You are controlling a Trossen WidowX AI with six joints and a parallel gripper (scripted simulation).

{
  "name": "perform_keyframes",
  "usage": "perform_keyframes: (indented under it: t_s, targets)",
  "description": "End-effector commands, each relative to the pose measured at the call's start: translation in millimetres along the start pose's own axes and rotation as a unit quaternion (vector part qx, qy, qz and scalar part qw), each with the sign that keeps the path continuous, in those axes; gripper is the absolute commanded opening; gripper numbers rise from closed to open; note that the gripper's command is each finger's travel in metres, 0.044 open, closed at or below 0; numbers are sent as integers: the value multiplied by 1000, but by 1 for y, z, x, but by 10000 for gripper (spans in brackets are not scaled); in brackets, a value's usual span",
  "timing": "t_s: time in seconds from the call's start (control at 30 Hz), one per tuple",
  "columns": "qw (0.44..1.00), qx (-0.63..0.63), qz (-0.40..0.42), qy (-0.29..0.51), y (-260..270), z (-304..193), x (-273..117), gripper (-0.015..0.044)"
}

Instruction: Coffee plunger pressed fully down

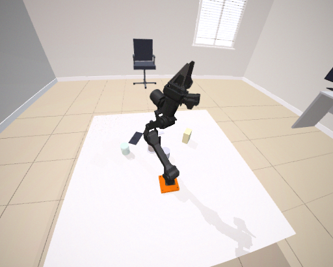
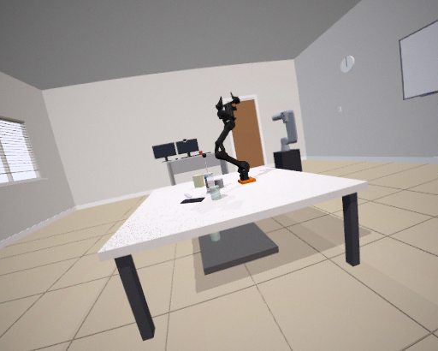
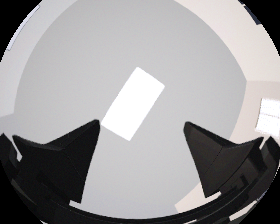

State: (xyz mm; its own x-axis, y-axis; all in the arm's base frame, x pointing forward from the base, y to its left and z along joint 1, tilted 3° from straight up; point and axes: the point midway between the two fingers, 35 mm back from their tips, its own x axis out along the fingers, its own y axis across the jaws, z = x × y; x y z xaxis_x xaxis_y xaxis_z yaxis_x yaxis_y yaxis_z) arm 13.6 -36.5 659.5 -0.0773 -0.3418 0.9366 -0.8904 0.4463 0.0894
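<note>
The coffee press (image 2: 209,185) stands upright on the table among other objects in the exterior view. Its thin rod rises well above the body to a dark plunger knob (image 2: 204,155), so the plunger is up. In the top view the arm hides most of the press, and only a bit of its base (image 1: 150,150) shows. My gripper (image 1: 190,63) (image 2: 226,97) (image 3: 143,125) is open and empty, pointing upward high above the table and well away from the knob. The wrist view shows only ceiling and walls between and around the fingers, no press.
A lilac-grey cup (image 1: 166,152) (image 2: 219,183) stands close to the press. A mint cup (image 1: 125,148) (image 2: 216,193), a dark flat slab (image 1: 135,138) (image 2: 192,200), a yellow block (image 1: 186,136) (image 2: 198,181) and a small white item (image 1: 161,133) (image 2: 187,195) are around it.
</note>
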Motion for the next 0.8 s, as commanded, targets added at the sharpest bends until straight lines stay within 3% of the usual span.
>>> perform_keyframes:
  t_s: [0.0, 0.17, 0.37, 0.57, 0.77]
  targets:
    - [1000, 8, 0, -2, 1, 1, 0, 426]
    - [986, 165, -1, -38, 8, 21, 2, 440]
    - [906, 405, -3, -121, 2, 74, 4, 440]
    - [771, 605, -15, -198, -31, 109, 1, 440]
    - [563, 770, -7, -301, -81, 127, -16, 440]
